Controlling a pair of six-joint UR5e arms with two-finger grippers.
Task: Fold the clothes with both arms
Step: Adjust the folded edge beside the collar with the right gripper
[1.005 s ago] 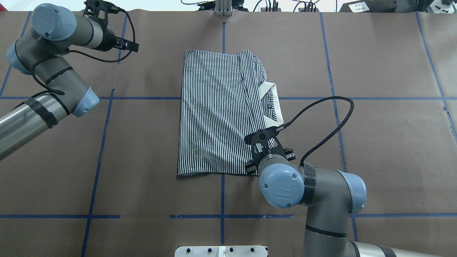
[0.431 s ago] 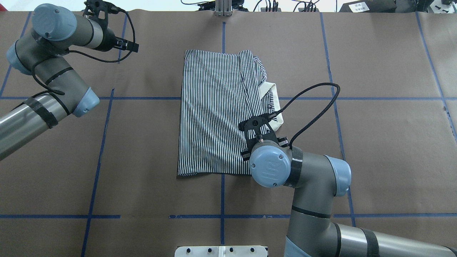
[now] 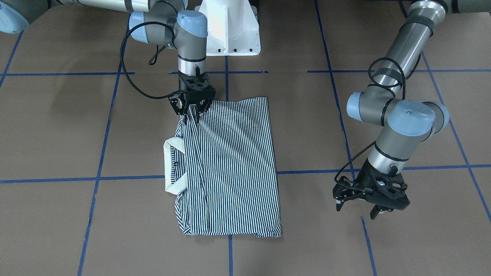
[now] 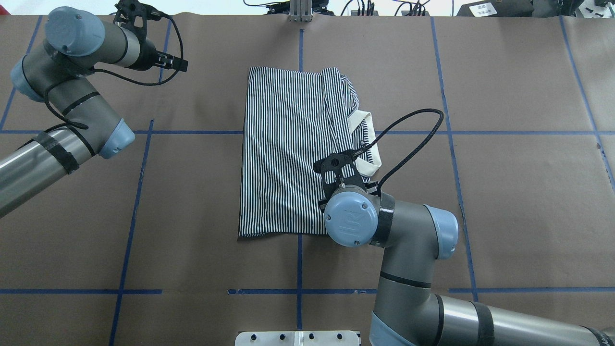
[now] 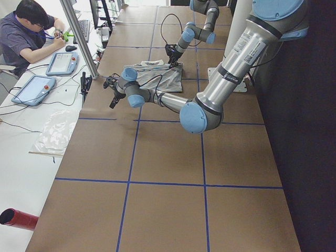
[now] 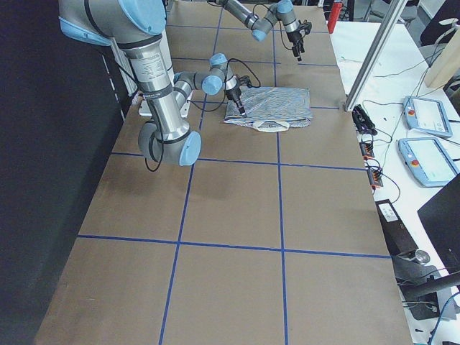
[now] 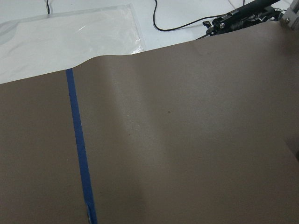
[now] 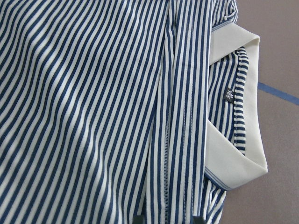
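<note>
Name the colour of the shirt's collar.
The collar is plain cream, with no stripes. It shows best in the right wrist-mounted view.

Robot lab: teach pendants, taped table

The shirt has thin stripes all over, dark blue and white. Its collar is plain cream. Inside the neck is a tiny black label with what looks like white marks, too small to read. The table is covered in plain brown paper. Blue tape lines cross it and make big squares. The left arm and the right arm have shiny silver tubes, grey joints and light blue round caps. The right gripper and the left gripper are black. The cables are black too. The stand is white.
</note>
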